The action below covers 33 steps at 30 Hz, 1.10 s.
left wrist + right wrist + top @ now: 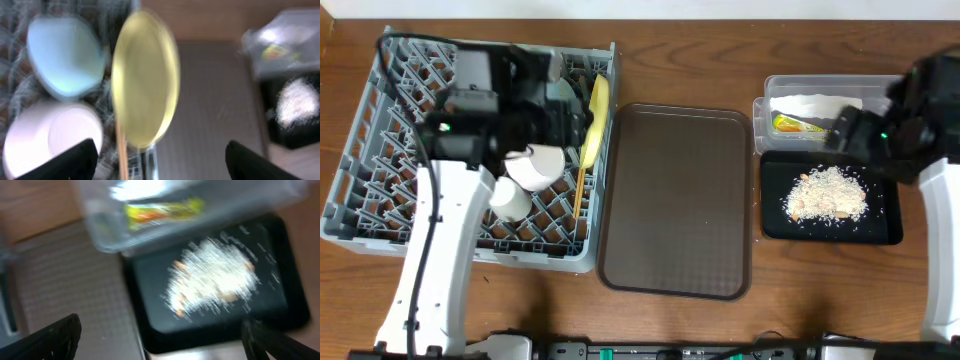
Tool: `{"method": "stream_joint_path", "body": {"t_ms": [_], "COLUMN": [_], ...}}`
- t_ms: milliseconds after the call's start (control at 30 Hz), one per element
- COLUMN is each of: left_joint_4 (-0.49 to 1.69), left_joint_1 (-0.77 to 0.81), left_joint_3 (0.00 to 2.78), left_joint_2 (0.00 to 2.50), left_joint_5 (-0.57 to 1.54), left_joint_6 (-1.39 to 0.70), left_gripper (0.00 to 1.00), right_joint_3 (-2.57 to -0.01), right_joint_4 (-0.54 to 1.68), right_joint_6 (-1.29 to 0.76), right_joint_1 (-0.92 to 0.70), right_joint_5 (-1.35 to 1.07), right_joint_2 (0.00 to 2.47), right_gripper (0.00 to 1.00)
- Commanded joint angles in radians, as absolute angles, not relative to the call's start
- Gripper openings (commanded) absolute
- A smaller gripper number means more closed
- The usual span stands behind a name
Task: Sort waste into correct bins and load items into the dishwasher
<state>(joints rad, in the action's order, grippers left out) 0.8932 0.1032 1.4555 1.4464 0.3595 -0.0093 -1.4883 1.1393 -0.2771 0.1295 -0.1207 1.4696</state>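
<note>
The left claw (161,159) is open near the plate (145,80) standing on edge in the rack (360,165). The right claw (160,337) is open over rice (215,280) in the black tray (146,297).

A robotics lab's wooden table (720,50) with two white arms (445,230) (mock kitchen: grey dish rack (350,185), brown serving tray (675,200)).

Left arm (430,250) and right arm (942,230) outstretched, left pincer (160,162) and right pincer (160,340) both wide apart, empty
</note>
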Motion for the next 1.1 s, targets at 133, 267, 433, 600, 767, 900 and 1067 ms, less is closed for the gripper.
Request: {"method": "stream_joint_path", "body": {"t_ms": [133,267,433,600,767,900,1067], "left_joint_4": [1.101,1.203,1.293,1.243,1.121,1.013,0.949], "left_joint_1": [0.121,0.121,0.121,0.121,0.121,0.129,0.131], "left_joint_3": [1.457,1.455,1.426,1.292,1.119,0.98,0.869], "left_joint_2": [1.488,1.488,1.47,1.35,1.124,0.859,0.595], "left_joint_5": [0.118,0.119,0.126,0.127,0.131,0.17,0.171], "left_joint_6": [-0.152,-0.152,-0.152,-0.152,-0.151,-0.12,-0.133], "left_gripper": [0.86,0.86,0.86,0.86,0.86,0.86,0.86], "right_joint_3": [-1.496,-1.494,-1.472,-1.38,-1.158,-0.957,-0.859], "right_joint_4": [1.069,1.126,1.2,1.173,1.027,0.898,0.871], "right_joint_6": [-0.136,-0.133,-0.133,-0.133,-0.133,-0.133,-0.133], "right_joint_1": [0.012,0.002,-0.001,-0.001,-0.002,-0.001,-0.001], "right_joint_5": [-0.165,-0.162,-0.16,-0.154,-0.146,-0.119,-0.05], "right_joint_2": [1.497,1.525,1.512,1.425,1.216,0.956,0.709], "right_gripper": [0.99,0.99,0.99,0.99,0.99,0.99,0.99]}}
